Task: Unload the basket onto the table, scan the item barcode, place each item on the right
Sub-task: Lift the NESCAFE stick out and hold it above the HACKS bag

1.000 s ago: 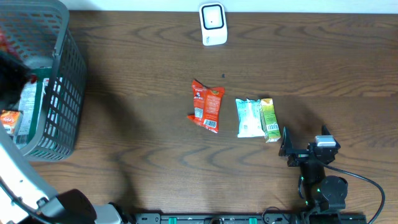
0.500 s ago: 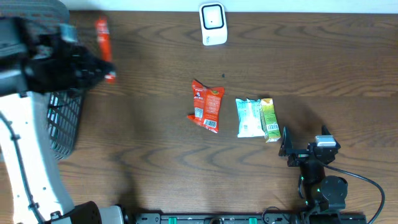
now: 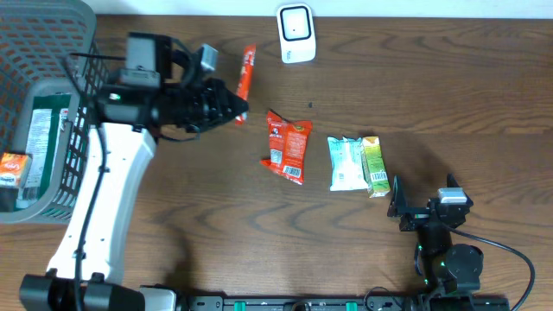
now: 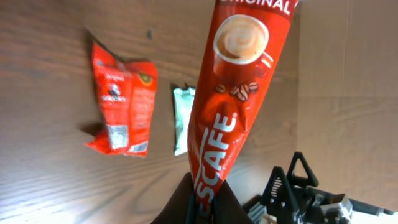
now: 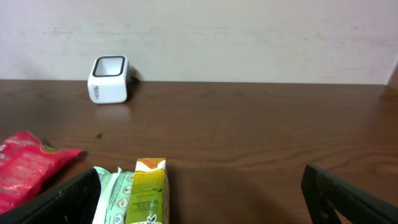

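Observation:
A long red coffee sachet [image 3: 247, 71] hangs above the table left of the white scanner [image 3: 295, 33], pinched at one end by my left gripper [image 3: 239, 111], which is shut on it. In the left wrist view the sachet [image 4: 239, 93] rises from between the dark fingers [image 4: 177, 208]. My right gripper [image 3: 399, 206] rests at the front right, wide open and holding nothing, its fingers [image 5: 53, 202] at the frame's sides. The scanner [image 5: 109, 79] stands at the far edge in the right wrist view.
On the table lie a red snack packet [image 3: 286, 147], a pale green pouch [image 3: 346, 163] and a green carton [image 3: 374, 166]. A grey wire basket [image 3: 60, 104] with more packets stands at the left edge.
My left arm has lifted the red sachet out of the basket and carried it right, to near the scanner. The right arm has not moved.

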Controlling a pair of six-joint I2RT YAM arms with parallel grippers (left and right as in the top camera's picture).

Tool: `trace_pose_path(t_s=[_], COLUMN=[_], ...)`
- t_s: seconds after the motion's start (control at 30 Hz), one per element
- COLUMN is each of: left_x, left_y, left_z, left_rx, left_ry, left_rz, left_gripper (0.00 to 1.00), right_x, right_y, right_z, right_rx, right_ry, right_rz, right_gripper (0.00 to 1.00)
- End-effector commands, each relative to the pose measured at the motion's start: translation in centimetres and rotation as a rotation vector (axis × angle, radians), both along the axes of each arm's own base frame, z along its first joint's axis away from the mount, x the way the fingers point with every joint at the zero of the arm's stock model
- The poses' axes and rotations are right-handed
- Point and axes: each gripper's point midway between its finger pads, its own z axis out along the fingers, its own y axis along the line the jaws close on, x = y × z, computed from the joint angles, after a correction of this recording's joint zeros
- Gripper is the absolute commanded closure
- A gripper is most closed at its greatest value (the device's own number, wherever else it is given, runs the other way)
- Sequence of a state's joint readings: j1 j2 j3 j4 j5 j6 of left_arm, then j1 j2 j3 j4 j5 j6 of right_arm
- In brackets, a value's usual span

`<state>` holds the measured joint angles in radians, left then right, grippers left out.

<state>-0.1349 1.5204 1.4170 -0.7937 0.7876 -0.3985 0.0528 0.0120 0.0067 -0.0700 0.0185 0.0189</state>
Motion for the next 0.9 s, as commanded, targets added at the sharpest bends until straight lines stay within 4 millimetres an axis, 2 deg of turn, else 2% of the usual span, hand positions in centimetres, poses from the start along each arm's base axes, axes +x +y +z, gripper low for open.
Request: trace_pose_path(t_s=[0.0,0.2,0.33,0.6,0.73,0.8,0.87], left_x=[-0.5,-0.8,-1.4,-1.1,-1.1,-1.1,-1.5], left_y=[-1.0,-1.1,-1.0,-1.0,-1.1,-1.2,-1.7], left_z=[-1.9,-5.5,-6.8,-6.9,-6.9,-6.8,-6.3], left_rx=[-0.045,-0.067,-0.062,-0.067,-0.068,-0.076,-0.110], left_ry=[0.084,0.155,0.188,0.170,0.168,0.170,0.175], left_rz=[0.036,0.084,0.089,0.089,0.087,0.081,0.054], left_gripper=[0.93,0.93,0.93,0.93,0.93,0.93,0.93], right_x=[0.0,0.0,0.0,0.0,0.0,0.0,0.0], right_y=[-0.1,-0.1,-0.1,-0.1,-1.6,-0.9,0.6], right_z=[0.0,0.0,0.0,0.0,0.6,1.1,1.1], right_rx=[0.003,0.002,0.003,0.001,-0.124,-0.101,-0.043], right_ry=[-0.001,-0.001,-0.001,-0.001,-0.027,-0.048,-0.048], right_rz=[-0.004,-0.004,-0.004,-0.005,-0.080,-0.043,0.042], right_gripper=[0.01,0.01,0.01,0.01,0.01,0.01,0.01])
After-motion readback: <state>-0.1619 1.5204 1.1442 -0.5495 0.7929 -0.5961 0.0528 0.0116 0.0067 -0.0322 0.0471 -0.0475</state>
